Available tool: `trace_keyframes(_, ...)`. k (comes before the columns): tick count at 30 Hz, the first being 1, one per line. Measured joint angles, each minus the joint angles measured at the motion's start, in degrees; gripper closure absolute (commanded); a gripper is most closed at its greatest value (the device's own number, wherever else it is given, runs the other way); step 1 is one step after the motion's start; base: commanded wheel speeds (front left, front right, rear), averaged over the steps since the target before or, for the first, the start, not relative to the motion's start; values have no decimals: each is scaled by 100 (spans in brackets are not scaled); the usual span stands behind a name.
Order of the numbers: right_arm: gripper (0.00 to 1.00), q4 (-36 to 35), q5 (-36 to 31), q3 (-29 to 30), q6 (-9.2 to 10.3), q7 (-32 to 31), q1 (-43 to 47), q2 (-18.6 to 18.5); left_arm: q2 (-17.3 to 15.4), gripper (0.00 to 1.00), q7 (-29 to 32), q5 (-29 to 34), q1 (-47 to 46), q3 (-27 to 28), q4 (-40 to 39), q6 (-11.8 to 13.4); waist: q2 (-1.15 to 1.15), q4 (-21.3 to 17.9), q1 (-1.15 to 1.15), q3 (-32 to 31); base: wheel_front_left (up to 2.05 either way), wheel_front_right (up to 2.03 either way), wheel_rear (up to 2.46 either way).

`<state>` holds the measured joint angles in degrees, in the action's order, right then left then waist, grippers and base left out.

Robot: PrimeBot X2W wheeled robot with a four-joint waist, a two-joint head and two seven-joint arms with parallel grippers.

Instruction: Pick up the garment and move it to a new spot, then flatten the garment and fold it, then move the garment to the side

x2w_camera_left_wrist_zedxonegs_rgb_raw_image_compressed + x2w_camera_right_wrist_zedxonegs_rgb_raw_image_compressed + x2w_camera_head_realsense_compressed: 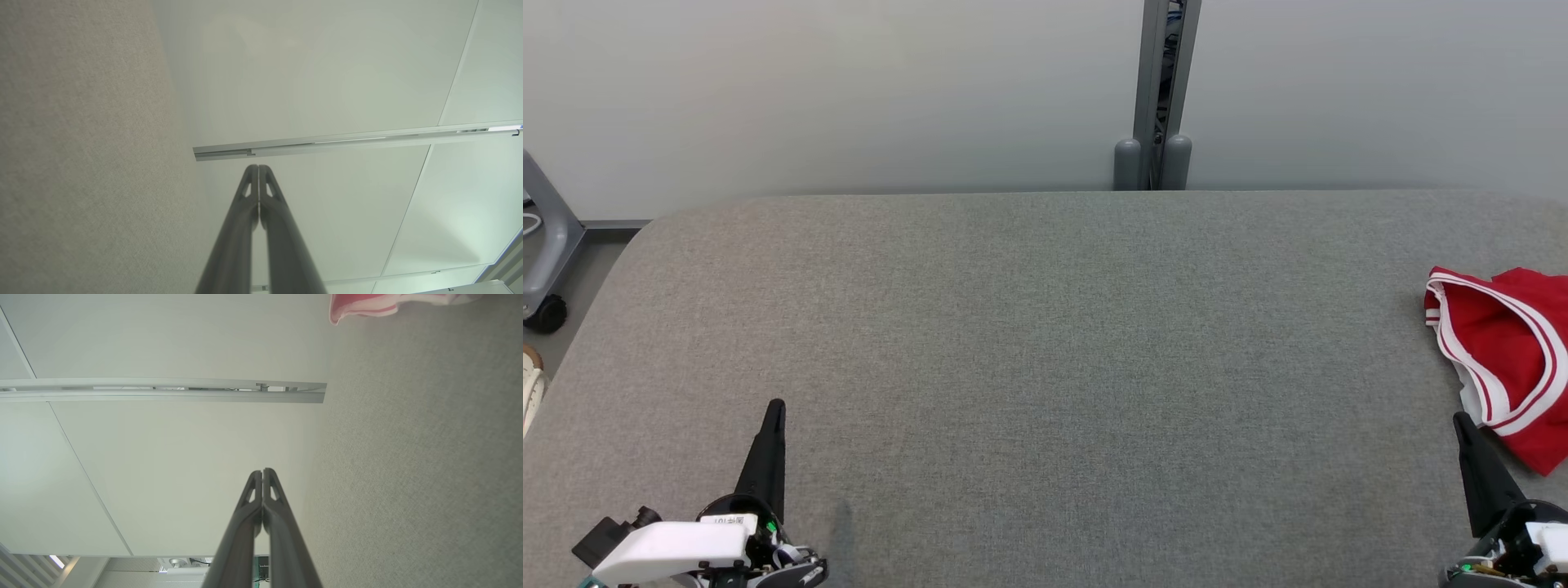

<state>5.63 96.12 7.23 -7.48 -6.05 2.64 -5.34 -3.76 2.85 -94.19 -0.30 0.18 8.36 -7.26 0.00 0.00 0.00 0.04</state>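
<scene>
Spreading across most of the head view, the grey fabric-covered desk [1045,327] runs back to a pale panel wall [849,98]. A grey metal post [1164,82] splits that wall just beyond the desk's far edge. The garment [1515,359], red with white stripe trim, lies crumpled at the desk's right edge, about midway between the far and near edges. Part of it runs out of frame. The right wrist view catches its pink-red hem [367,304] on the desk.

The left gripper [776,406] sits by the near left corner with its fingers pressed together and holding nothing, as its wrist view [258,167] confirms. The right gripper [1460,420] sits by the near right corner, just on the near side of the garment and apart from it. Its fingers are likewise closed tip to tip and empty [262,471].
</scene>
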Motion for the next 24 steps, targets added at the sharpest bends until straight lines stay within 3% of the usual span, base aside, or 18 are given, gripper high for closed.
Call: trace_keyframes(24,100,2,-29,37,0,-47,-1,30,19,100,14,32,-1,20,0,0,0,0,0,0,0,0,0)
